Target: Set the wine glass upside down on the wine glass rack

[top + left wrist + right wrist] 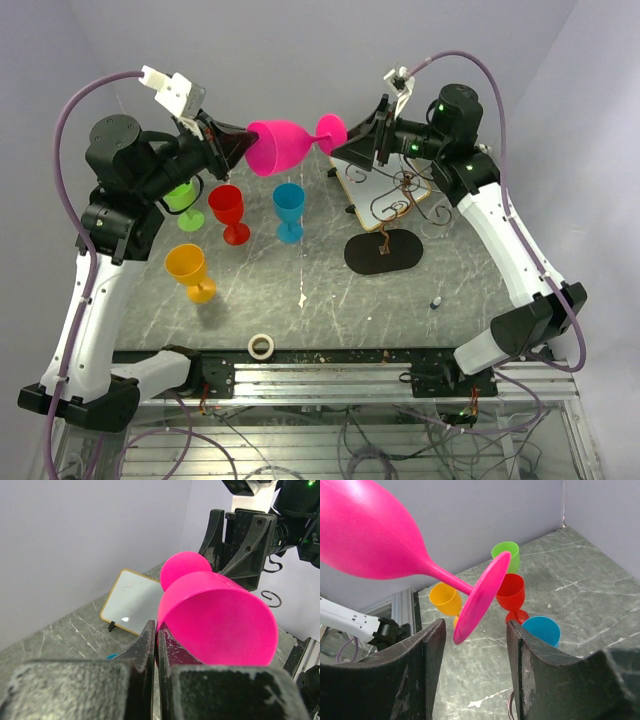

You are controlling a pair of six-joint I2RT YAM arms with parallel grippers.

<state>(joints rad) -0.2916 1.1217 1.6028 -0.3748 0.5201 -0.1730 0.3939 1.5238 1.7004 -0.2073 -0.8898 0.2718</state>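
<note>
A pink wine glass (280,147) hangs on its side above the back of the table, its foot pointing right. My left gripper (235,150) is shut on the rim of its bowl (215,615), one finger inside and one outside (156,630). My right gripper (348,150) is open, its jaws straddling the glass's foot (482,595) without touching it (475,625). The wine glass rack (390,212), thin dark wire scrolls on a black oval base, stands on the table below and to the right of the foot. One of its scrolls (272,598) shows in the left wrist view.
A white board with a wooden rim (375,180) lies behind the rack. Green (183,200), red (228,210), blue (289,205) and orange (188,268) glasses stand upright at the left. A tape roll (262,346) and a small dark object (437,301) sit near the front edge.
</note>
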